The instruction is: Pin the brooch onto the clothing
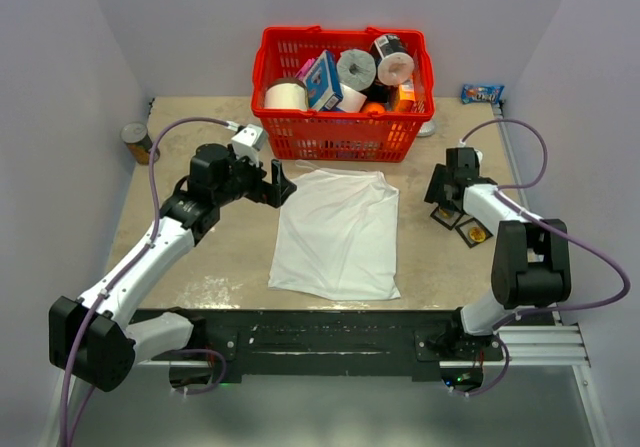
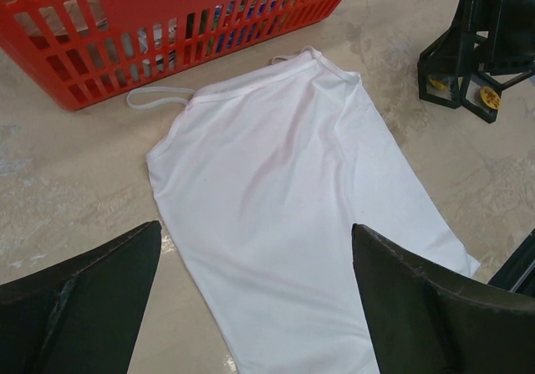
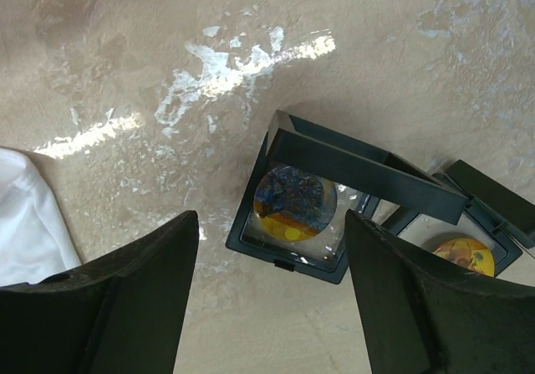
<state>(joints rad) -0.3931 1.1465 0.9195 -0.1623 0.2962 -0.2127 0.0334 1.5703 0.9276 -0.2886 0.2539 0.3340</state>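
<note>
Right gripper (image 3: 272, 223) is spread wide and empty, brooch (image 3: 294, 202) sitting right between the fingertips. Left gripper (image 2: 255, 232) gapes too, empty, shirt (image 2: 284, 173) between its fingers.

White shirt (image 1: 340, 232) lies spread flat; round blue-orange brooch (image 3: 294, 202) sits inside an open black case (image 3: 368, 169).

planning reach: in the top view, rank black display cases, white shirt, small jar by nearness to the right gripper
1. black display cases, right beneath the right gripper
2. white shirt, table centre, to its left
3. small jar, far left edge
</note>
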